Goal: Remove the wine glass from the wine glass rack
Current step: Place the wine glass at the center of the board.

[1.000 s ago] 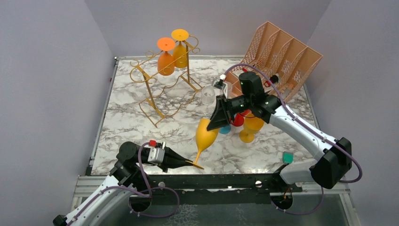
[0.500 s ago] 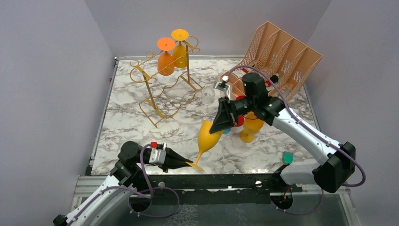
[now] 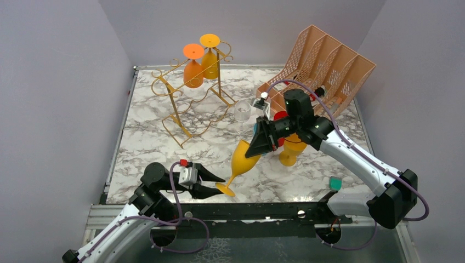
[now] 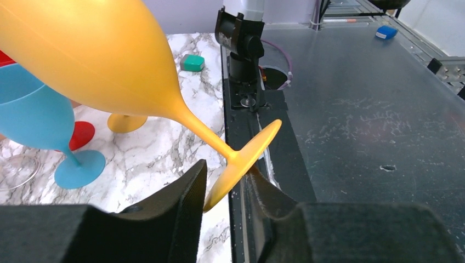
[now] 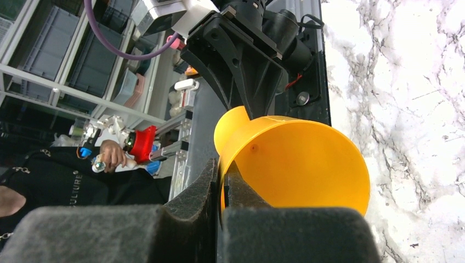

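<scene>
Two views show right gripper (image 5: 223, 174) pinching glass (image 5: 296, 159)

Robot lab: grey booth walls (image 3: 55, 98), marble-print table (image 3: 148, 137), shelved storage bins (image 5: 52, 41) behind

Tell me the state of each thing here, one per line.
Yellow-orange plastic wine glass: tilted, rim pinched by right gripper.
Left gripper: open around that glass's foot.
Thin gold wire rack: upright, orange glass and yellow glass hanging upside down.
Blue plastic glass: standing upright.
</scene>
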